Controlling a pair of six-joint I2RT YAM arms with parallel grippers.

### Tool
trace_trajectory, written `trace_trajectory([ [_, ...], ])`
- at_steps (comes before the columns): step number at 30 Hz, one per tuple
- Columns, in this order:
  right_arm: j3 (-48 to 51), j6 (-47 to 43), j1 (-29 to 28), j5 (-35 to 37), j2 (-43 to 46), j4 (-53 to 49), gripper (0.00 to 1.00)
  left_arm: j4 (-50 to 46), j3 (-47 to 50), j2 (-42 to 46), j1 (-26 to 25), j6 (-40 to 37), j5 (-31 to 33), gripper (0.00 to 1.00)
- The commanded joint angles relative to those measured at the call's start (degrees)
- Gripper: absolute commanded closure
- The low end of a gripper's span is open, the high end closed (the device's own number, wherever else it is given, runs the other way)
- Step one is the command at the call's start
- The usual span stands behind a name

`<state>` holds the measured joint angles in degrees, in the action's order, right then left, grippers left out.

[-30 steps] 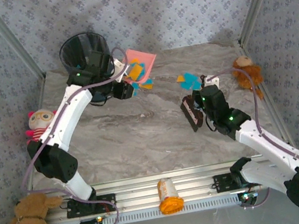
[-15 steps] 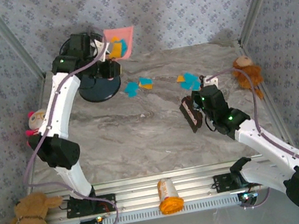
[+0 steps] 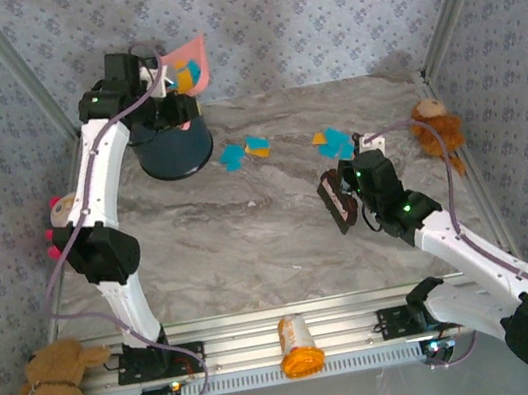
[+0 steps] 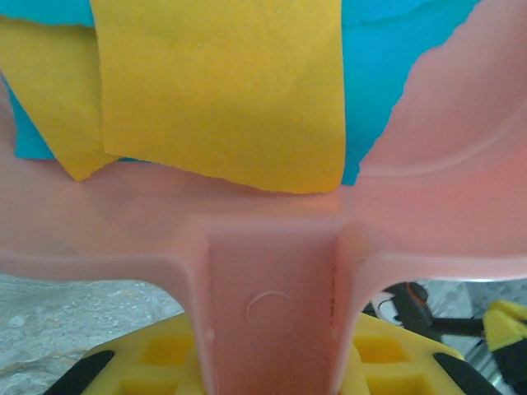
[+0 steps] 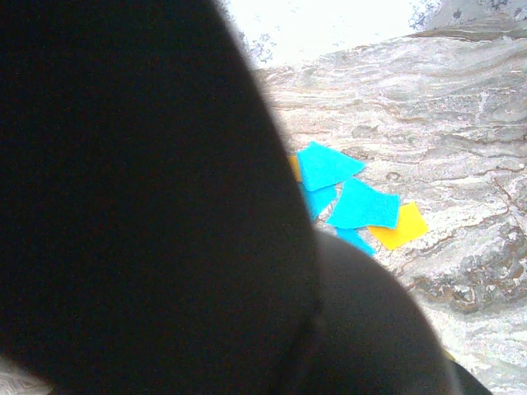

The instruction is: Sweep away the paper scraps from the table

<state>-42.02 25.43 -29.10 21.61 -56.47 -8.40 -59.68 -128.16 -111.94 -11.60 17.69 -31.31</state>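
While the left gripper (image 3: 159,79) clamps the handle of a pink plastic dustpan (image 3: 190,60), held high and tilted at the far left, orange-yellow and turquoise paper scraps (image 4: 214,90) rest inside the pan. A dark round bin (image 3: 175,149) stands below, at about 7 o'clock from the pan, so emptying it likely depends on the pan's mouth dropping that way. More scraps lie on the grey marble-veined table (image 3: 252,245) in two small clusters. One is at 3 o'clock from the bin. The other is at 12 o'clock from the dark brown brush (image 3: 338,201), which is pinched in the right gripper (image 3: 352,188), the nearer arm to that cluster.
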Motion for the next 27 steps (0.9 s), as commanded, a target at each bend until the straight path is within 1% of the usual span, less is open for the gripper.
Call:
trace_trajectory([
  [1,-0.1,0.1,0.4,-0.4,-0.2,2.0,1.00,2.3,-3.1,-1.2,1.5,5.3,-5.4,1.00],
  [6,-0.2,0.3,0.4,-0.5,-0.4,2.0,1.00,4.7,-4.1,-2.9,3.5,10.4,-10.6,1.00],
  [9,-0.3,0.3,0.4,-0.6,-0.5,2.1,1.00,5.6,-4.7,-3.7,4.2,12.7,-12.4,1.00],
  [14,-0.5,0.2,0.4,-0.6,-0.6,1.9,1.00,8.3,-4.4,-3.9,4.8,16.2,-13.8,1.00],
  [27,-0.8,0.1,0.4,-0.5,-0.6,1.8,1.00,19.0,-2.6,-5.0,6.4,29.9,-18.4,1.00],
])
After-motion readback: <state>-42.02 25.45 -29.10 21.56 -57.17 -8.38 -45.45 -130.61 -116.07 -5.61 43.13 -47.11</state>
